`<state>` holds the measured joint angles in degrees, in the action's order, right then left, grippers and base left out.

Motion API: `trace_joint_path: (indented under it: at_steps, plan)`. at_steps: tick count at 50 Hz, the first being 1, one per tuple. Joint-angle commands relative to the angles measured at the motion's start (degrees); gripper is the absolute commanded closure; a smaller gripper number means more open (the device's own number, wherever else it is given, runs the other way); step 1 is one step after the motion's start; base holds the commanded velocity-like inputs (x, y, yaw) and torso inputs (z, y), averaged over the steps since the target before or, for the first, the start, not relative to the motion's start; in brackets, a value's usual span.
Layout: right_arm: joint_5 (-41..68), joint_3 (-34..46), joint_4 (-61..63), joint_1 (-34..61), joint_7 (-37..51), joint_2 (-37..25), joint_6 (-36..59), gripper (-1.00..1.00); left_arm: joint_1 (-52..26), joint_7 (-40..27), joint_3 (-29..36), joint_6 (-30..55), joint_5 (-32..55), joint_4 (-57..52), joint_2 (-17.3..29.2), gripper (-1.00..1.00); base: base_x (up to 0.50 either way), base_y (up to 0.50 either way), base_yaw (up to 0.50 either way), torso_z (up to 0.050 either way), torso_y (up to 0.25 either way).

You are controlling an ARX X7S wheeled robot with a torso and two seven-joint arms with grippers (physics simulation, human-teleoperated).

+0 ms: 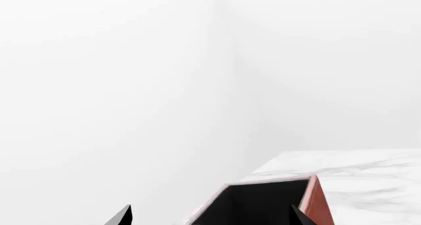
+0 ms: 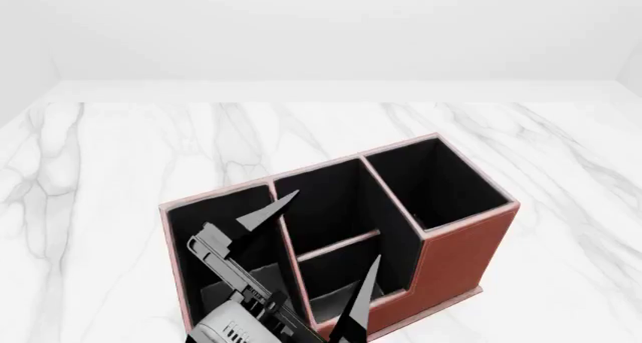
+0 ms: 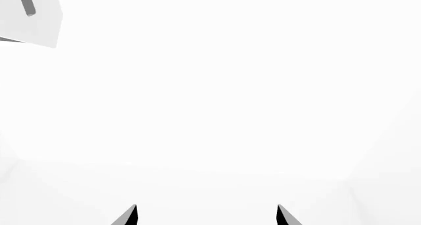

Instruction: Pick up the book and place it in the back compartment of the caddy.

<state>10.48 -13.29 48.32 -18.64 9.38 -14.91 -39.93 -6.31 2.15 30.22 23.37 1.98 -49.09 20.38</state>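
The reddish-brown caddy [image 2: 467, 241] stands on the marble table, its black cells open to the top and its taller end at the right. My left gripper [image 2: 336, 226] hovers just above the caddy's left and middle cells, open and empty. In the left wrist view the left gripper [image 1: 210, 216] shows two spread fingertips over a black cell of the caddy [image 1: 317, 200]. My right gripper [image 3: 206, 216] is open and empty, facing only white wall, and is out of the head view. No book with a black cover and white page edges can be made out in any view.
The white marble table [image 2: 120, 155] spreads around the caddy and ends at white walls behind. A pale grey boxy shape [image 3: 29, 15] shows at a corner of the right wrist view.
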Motion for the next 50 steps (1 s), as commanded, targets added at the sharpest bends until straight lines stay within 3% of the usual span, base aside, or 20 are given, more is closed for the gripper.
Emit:
trace_joint_path:
  at_steps: [1, 15, 26, 33, 39, 44, 50]
  plan:
    - [-1.2, -0.4, -0.1, 0.0, -0.9, 0.7, 0.1, -1.0, -4.9, 4.6, 0.9, 6.9, 4.3, 0.6, -4.4, -1.0, 0.0, 0.0, 0.0, 0.0, 0.0]
    - [-1.1, -0.2, -0.5, 0.0, -0.6, 0.3, -0.4, -1.0, -9.8, 7.2, 2.3, 18.8, 10.9, 1.6, -7.6, -1.0, 0.0, 0.0, 0.0, 0.0, 0.0]
    - [-1.1, 0.5, -0.9, 0.2, -0.2, 0.0, -0.2, -1.0, -14.7, 13.5, -4.1, 34.9, 27.6, -2.2, -10.9, -1.0, 0.0, 0.0, 0.0, 0.0, 0.0]
    - [-1.1, 0.5, -0.7, 0.2, 0.0, -0.4, 0.0, -1.0, -17.3, 17.6, -2.6, 35.7, 30.3, -2.0, -9.0, -1.0, 0.0, 0.0, 0.0, 0.0, 0.0]
    - [-1.2, 0.7, -1.0, 0.2, 0.2, -0.5, -0.3, -1.0, -19.1, 18.1, -6.5, 40.4, 36.9, -2.5, -10.7, -1.0, 0.0, 0.0, 0.0, 0.0, 0.0]
    - [-1.3, 0.7, -1.0, 0.1, 0.4, -0.6, -0.3, -1.0, -20.2, 15.3, -14.9, 48.8, 48.0, -1.1, -15.5, -1.0, 0.0, 0.0, 0.0, 0.0, 0.0]
    - [-1.5, 1.1, -1.3, 0.1, 0.4, -0.7, -0.5, -1.0, -21.4, 14.8, -14.4, 49.0, 49.1, 0.8, -16.0, -1.0, 0.0, 0.0, 0.0, 0.0, 0.0]
